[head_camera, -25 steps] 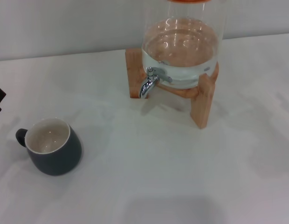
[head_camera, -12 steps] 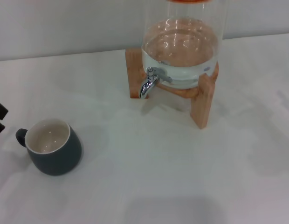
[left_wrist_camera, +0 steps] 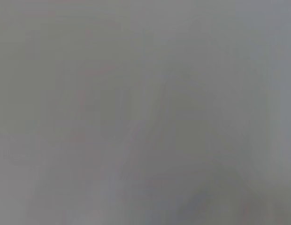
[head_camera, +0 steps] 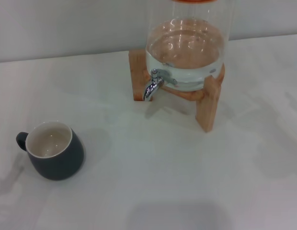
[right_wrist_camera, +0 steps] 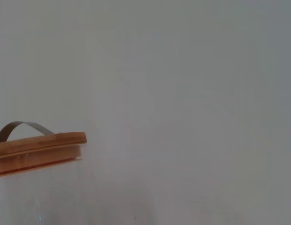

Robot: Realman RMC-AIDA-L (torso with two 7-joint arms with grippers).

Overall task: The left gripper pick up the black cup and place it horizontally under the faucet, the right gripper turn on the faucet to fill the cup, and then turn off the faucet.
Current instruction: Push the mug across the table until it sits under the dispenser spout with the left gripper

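Note:
The black cup (head_camera: 52, 151) stands upright on the white table at the near left of the head view, cream inside showing, its small handle pointing left. The faucet (head_camera: 153, 85) is a chrome spigot on the front of a clear glass dispenser (head_camera: 187, 48) holding water, at the back centre. The cup is well apart from the faucet, to its near left. Neither gripper shows in any view. The left wrist view is a plain grey blur.
The dispenser rests on a wooden stand (head_camera: 208, 103) with a leg reaching toward me. Its wooden lid (right_wrist_camera: 40, 149) with a metal handle shows in the right wrist view against a pale wall. The white table (head_camera: 163, 177) spreads around the cup.
A black gripper part at the left edge of the head view moved down toward the cup, then left the picture. The cup and dispenser have not moved.

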